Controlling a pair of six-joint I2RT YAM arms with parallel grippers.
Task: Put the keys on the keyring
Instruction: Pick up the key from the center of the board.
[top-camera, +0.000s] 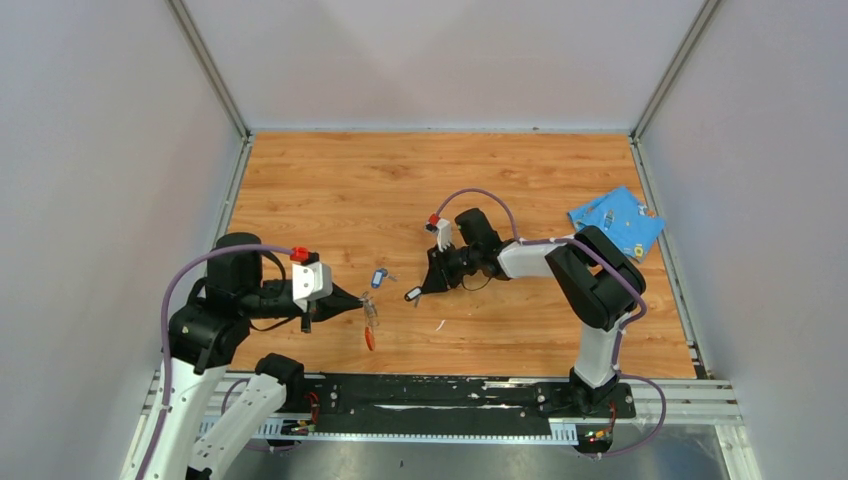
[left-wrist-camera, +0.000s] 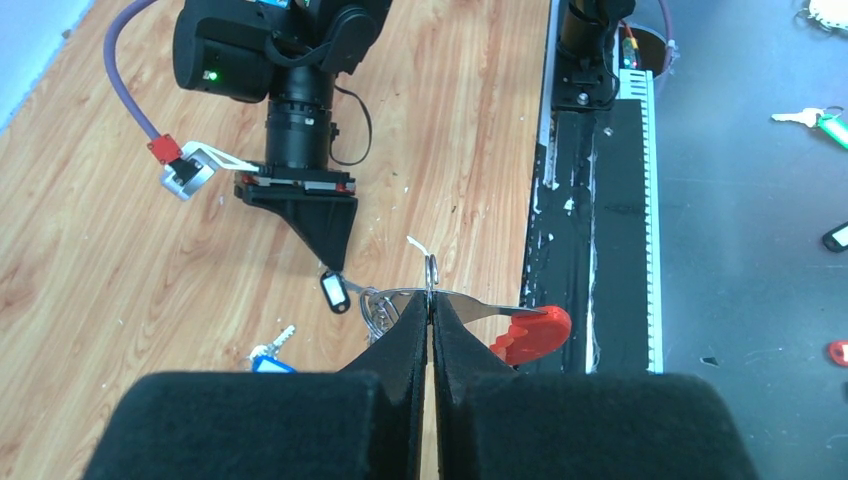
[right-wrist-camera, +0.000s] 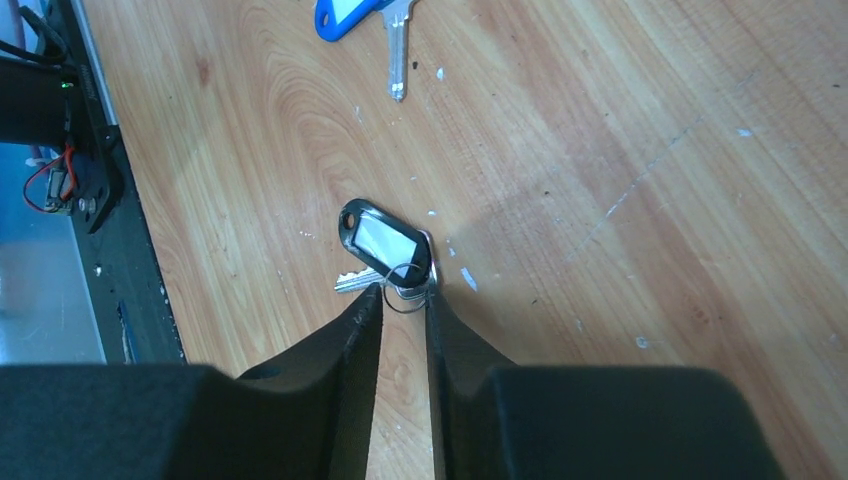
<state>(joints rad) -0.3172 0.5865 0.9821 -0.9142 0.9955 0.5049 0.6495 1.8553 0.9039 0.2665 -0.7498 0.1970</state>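
My left gripper (left-wrist-camera: 432, 300) is shut on the keyring (left-wrist-camera: 530, 335), a silvery strap with a red end, held well above the table near the front edge. Its small metal ring (left-wrist-camera: 432, 268) stands up above my fingertips. The black key (right-wrist-camera: 385, 235) lies on the wood with its blade to the left. My right gripper (right-wrist-camera: 403, 295) has its tips on either side of that key's small wire ring. The blue key (right-wrist-camera: 345, 15) lies a little farther off. From above, the keyring (top-camera: 370, 335), blue key (top-camera: 378, 277) and black key (top-camera: 413, 294) sit close together.
A blue cloth (top-camera: 615, 220) lies at the back right by the wall. A black rail (top-camera: 440, 395) runs along the table's near edge. A small white scrap (top-camera: 440, 325) lies near the keys. Beyond the edge, tagged keys (left-wrist-camera: 835, 125) lie on the floor.
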